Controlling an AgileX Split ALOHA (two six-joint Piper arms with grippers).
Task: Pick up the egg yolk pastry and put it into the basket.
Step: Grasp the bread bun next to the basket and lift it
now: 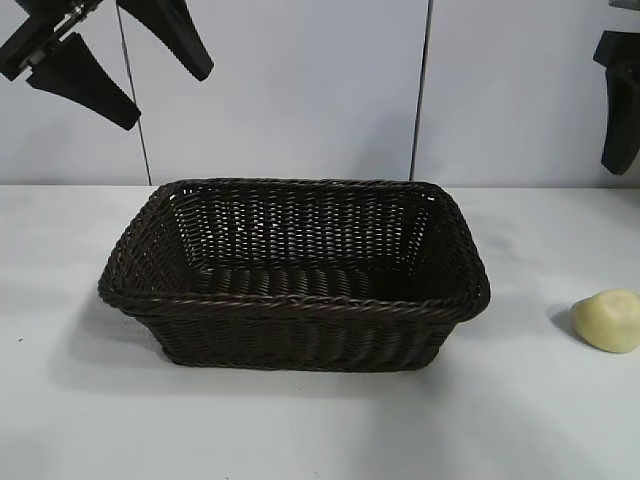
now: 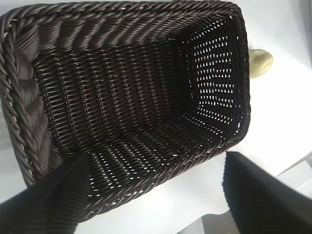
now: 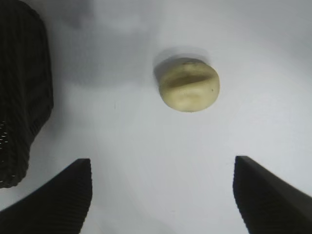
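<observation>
The egg yolk pastry (image 1: pixel 608 319) is a small pale yellow lump on the white table at the right edge, to the right of the basket. It also shows in the right wrist view (image 3: pixel 189 84) and in the left wrist view (image 2: pixel 260 62). The dark woven basket (image 1: pixel 290 300) stands in the middle, empty; its rim shows in the left wrist view (image 2: pixel 131 9) and its side in the right wrist view (image 3: pixel 24 87). My left gripper (image 1: pixel 165 90) is open, high at the upper left; it shows in its own view (image 2: pixel 156 195). My right gripper (image 3: pixel 162 175) is open, high above the pastry; one finger (image 1: pixel 620 100) shows at the exterior view's right edge.
White table (image 1: pixel 300 430) around the basket, with a pale wall behind (image 1: pixel 300 90).
</observation>
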